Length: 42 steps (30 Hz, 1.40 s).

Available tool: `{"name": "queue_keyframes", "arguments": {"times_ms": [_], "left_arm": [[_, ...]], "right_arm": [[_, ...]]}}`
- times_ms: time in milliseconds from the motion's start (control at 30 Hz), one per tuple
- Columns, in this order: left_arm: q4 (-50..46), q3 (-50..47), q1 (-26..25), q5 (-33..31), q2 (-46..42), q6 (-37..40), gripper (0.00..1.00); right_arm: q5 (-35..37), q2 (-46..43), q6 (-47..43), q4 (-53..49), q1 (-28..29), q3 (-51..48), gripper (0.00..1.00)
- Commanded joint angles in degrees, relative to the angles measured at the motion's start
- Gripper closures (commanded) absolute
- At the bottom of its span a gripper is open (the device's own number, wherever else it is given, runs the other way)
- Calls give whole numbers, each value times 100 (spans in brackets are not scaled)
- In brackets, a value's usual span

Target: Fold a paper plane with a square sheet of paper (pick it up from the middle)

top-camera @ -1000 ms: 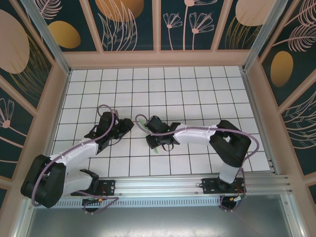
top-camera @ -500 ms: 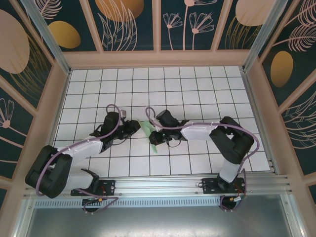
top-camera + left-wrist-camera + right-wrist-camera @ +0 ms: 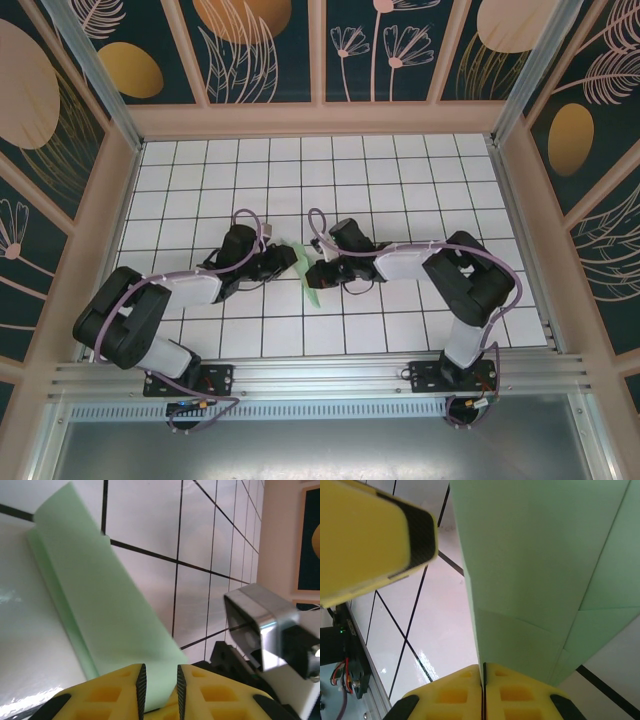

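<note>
The pale green sheet of paper, folded into a long narrow strip with creased layers, hangs just above the tiles at the table's middle. My right gripper is shut on its lower edge, and the paper's edge runs straight into the closed seam. My left gripper comes in from the left at the strip's other end. Its jaws stand a narrow gap apart with the paper beyond the fingertips. One left finger shows beside the paper in the right wrist view.
White grid tiles cover the table, with a wooden wall at the back and metal rails at the near edge. The right arm's wrist housing sits close beyond the paper in the left wrist view.
My left gripper has slid right until its jaws are beside the paper, and they have narrowed. The right gripper, holding the paper, shifted slightly right and back.
</note>
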Motion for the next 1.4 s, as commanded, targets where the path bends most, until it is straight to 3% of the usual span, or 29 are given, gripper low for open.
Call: {"name": "queue_keyframes", "arguments": {"times_ms": [0, 500, 900, 1367], "left_arm": [[281, 185, -26, 177, 177, -68, 73], [353, 299, -54, 480, 523, 6, 73], [220, 220, -69, 294, -126, 212, 70], [314, 476, -114, 350, 565, 327, 76]], "right_arm": [[-254, 134, 154, 351, -15, -134, 89], [-351, 468, 396, 667, -63, -221, 89], [-806, 182, 477, 708, -296, -162, 93], [-1367, 550, 358, 557, -573, 108, 95]]}}
